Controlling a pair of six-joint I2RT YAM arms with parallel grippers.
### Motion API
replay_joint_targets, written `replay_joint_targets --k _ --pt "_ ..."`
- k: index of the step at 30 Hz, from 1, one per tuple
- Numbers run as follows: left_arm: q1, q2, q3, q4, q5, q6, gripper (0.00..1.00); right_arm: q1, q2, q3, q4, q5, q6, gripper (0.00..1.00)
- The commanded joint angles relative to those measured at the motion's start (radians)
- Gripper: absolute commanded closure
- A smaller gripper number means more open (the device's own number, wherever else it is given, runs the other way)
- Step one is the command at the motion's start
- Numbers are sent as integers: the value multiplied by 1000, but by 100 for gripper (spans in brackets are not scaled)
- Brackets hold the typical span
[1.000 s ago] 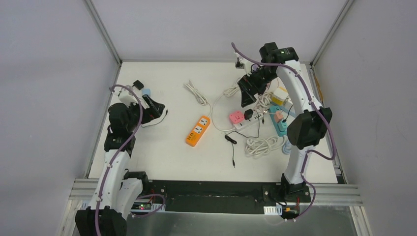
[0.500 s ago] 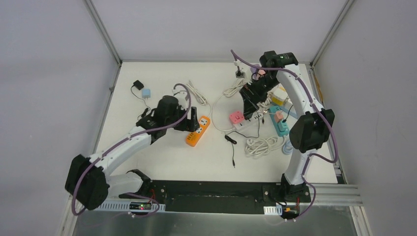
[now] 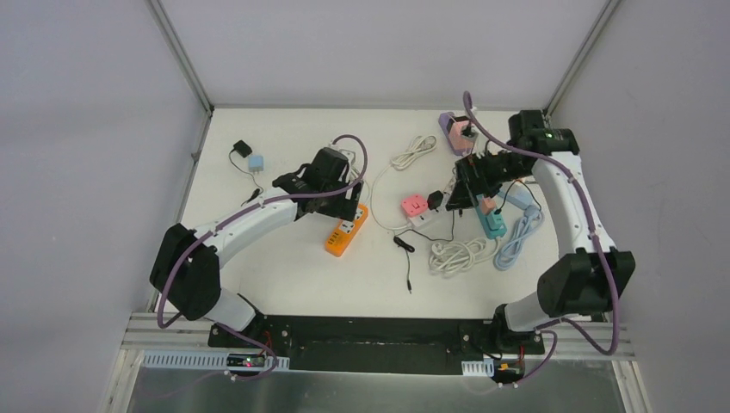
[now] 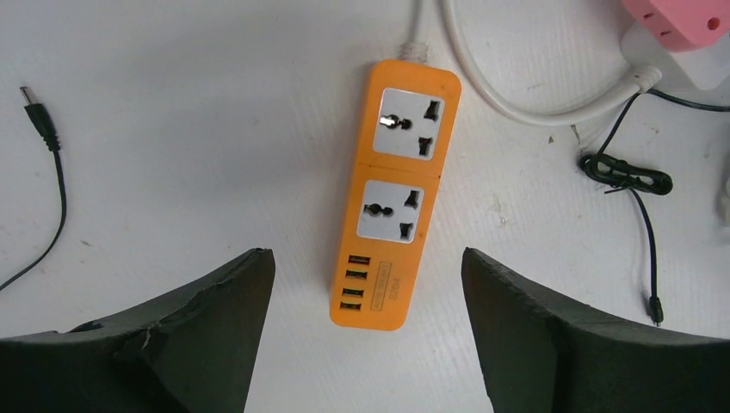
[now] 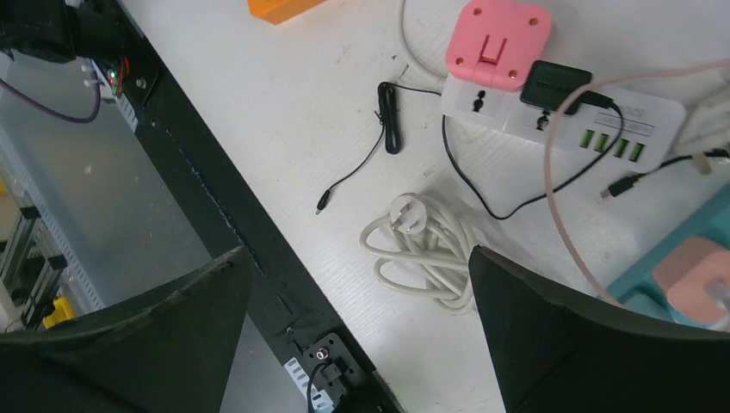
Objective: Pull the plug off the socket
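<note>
Orange 2-socket plastic power strip point(image 4: 392, 206) lies flat on white desk point(image 4: 172, 129), framed by left claw point(image 4: 368, 267), spread wide, gripping nothing. Black plug point(image 5: 555, 86) sits in white power strip point(image 5: 594, 116) w/ pink cube adapter point(image 5: 498, 43) alongside. Right claw point(image 5: 361, 267) released, empty.

Leftover clutter on the white table point(image 3: 284, 275): an orange strip point(image 4: 387, 176) lies at an angle left of centre, both sockets empty, four USB ports at its near end, white cord off the far end. Right of it there's a thin black lead point(image 5: 389, 116) with a bare jack. Further right is a coiled white cable point(image 3: 456, 255), with a light blue cable point(image 3: 516, 234) just beside it. Far left are a little blue charger point(image 3: 256, 162) and a black adapter point(image 3: 242, 148). Another white cable point(image 3: 413, 151) sits far-middle.
</note>
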Motion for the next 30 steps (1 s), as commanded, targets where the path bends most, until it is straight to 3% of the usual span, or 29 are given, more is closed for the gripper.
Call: replay_joint_targets --k 1,8,11,22,26,30 --pt "-11 59 61 -39 25 33 19 -107 -127 -55 66 -83 32 0" --pt "-11 176 86 -25 30 167 20 -355 -231 -172 69 -175 8 0" --pt "-11 247 116 -23 40 193 23 -406 -236 -187 71 -189 16 0" --pt "-12 247 130 18 178 72 26 -409 -167 -177 147 -273 54 0" --pt "-12 242 108 -8 122 78 27 -409 -236 -283 273 -286 112 0" --pt "-15 226 59 -21 29 67 35 -409 -291 -320 286 -260 115 0"
